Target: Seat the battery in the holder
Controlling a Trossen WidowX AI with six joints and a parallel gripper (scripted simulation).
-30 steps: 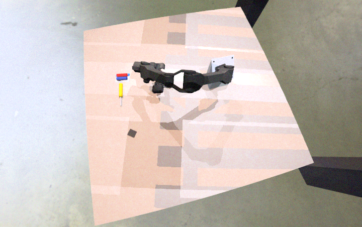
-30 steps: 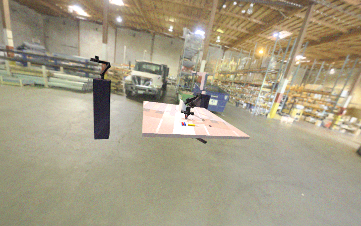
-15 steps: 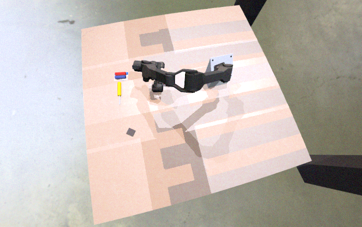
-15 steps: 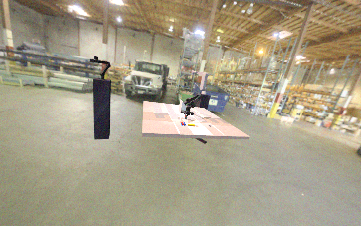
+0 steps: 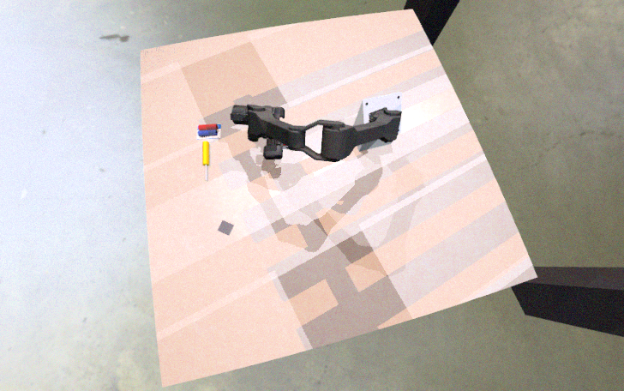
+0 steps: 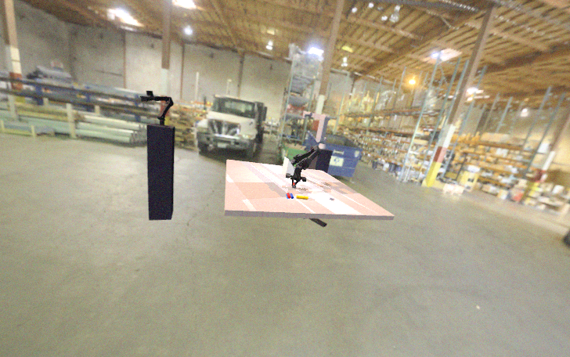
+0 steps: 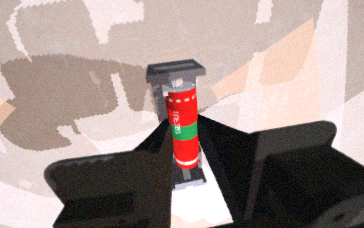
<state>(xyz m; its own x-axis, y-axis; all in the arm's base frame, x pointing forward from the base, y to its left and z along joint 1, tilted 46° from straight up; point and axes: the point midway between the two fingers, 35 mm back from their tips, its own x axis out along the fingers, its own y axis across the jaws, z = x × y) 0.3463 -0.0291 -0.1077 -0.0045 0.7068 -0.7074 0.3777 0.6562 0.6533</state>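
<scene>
My gripper (image 7: 182, 121) (image 6: 294, 184) is shut on the red battery (image 7: 186, 147), which has a green band. The dark grey holder (image 7: 158, 102) lies around or just below the battery in the wrist view. The silver terminal end (image 7: 180, 87) points to the holder's raised lip (image 7: 176, 70), and its tip shows at the lip's near edge. The flat end is at the holder's other end, by a small grey part (image 7: 186, 174) that may be the spring. The battery lies roughly along the holder. Its height in the holder cannot be told. In the top view the arm hides battery and holder.
A red and a blue cylinder (image 5: 207, 127) lie together on a small white base, left of the arm. A yellow-handled screwdriver (image 5: 206, 153) lies beside them. A dark grey square (image 5: 225, 227) lies farther off. A white panel (image 5: 390, 102) stands near the arm's base.
</scene>
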